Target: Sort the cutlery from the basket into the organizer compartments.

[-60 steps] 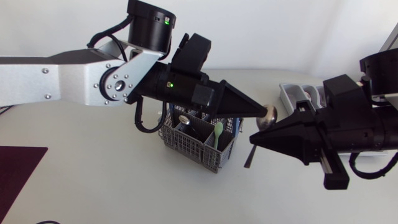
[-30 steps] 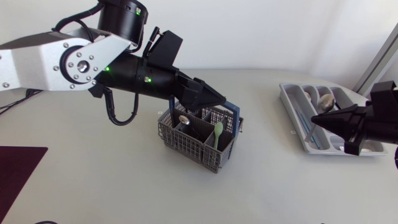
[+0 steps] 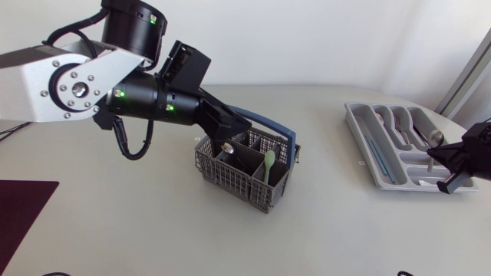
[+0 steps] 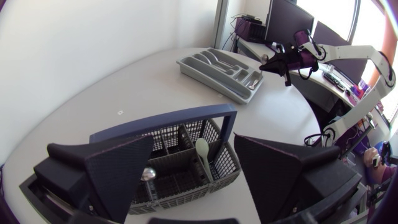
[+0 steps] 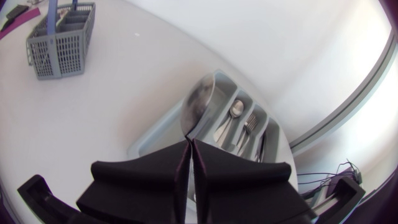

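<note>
1. Left gripper (image 4: 193, 144) is spread, just above the basket (image 3: 230, 178);
2. Right gripper (image 5: 189, 144) pinches 1 spoon (image 5: 198, 102) above the organizer (image 3: 370, 149);
3. 1 green spoon (image 3: 269, 159) stands in the basket, on the table (image 3: 138, 222).

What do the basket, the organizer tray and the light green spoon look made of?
Basket: likely grey plastic, matte, moulded grid walls.
Organizer tray: likely grey plastic, smooth moulded dividers.
Light green spoon: probably plastic, opaque pastel, no metallic shine.
</note>
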Action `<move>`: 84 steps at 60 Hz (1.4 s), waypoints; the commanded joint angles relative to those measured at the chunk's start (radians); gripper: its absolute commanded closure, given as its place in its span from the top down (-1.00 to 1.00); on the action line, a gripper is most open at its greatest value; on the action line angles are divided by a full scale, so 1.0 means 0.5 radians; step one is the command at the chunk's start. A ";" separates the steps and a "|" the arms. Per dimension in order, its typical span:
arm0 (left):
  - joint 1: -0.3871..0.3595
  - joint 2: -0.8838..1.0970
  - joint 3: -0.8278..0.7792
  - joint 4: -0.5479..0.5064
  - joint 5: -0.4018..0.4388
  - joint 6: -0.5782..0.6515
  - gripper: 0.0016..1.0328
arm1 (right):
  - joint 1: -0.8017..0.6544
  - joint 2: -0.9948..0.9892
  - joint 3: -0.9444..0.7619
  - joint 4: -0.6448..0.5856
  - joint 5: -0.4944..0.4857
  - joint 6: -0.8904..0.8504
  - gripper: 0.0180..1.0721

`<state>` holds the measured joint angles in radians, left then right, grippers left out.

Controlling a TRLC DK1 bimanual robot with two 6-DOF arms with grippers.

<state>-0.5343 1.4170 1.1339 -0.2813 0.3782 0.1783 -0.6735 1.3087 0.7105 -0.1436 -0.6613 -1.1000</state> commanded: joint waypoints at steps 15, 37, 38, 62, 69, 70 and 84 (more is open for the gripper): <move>0.157 -0.103 -0.108 -0.020 -0.060 0.107 0.75 | -0.162 0.460 -0.013 0.456 0.178 -0.224 -0.89; 0.216 -0.128 -0.160 -0.026 -0.057 0.125 0.75 | -0.233 0.886 0.088 0.932 0.396 -0.377 -0.89; 0.213 -0.128 -0.163 -0.026 -0.060 0.125 0.75 | -0.230 0.892 0.088 0.941 0.405 -0.383 -0.89; 0.231 -0.143 -0.188 -0.029 -0.057 0.134 0.76 | -0.178 0.997 -0.013 1.116 0.614 -0.577 -0.29; 0.277 -0.159 -0.200 -0.033 -0.057 0.153 0.76 | -0.172 0.954 -0.056 1.116 0.617 -0.580 0.22; 0.280 -0.162 -0.203 -0.036 -0.057 0.159 0.76 | -0.166 0.945 -0.065 1.116 0.617 -0.583 0.26; 0.357 -0.217 -0.246 -0.048 -0.057 0.183 0.76 | -0.153 0.767 -0.132 1.097 0.620 -0.573 0.70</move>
<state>-0.3737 1.3342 1.0382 -0.2989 0.3569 0.2451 -0.7582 1.7397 0.6743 0.4129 -0.3603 -1.3659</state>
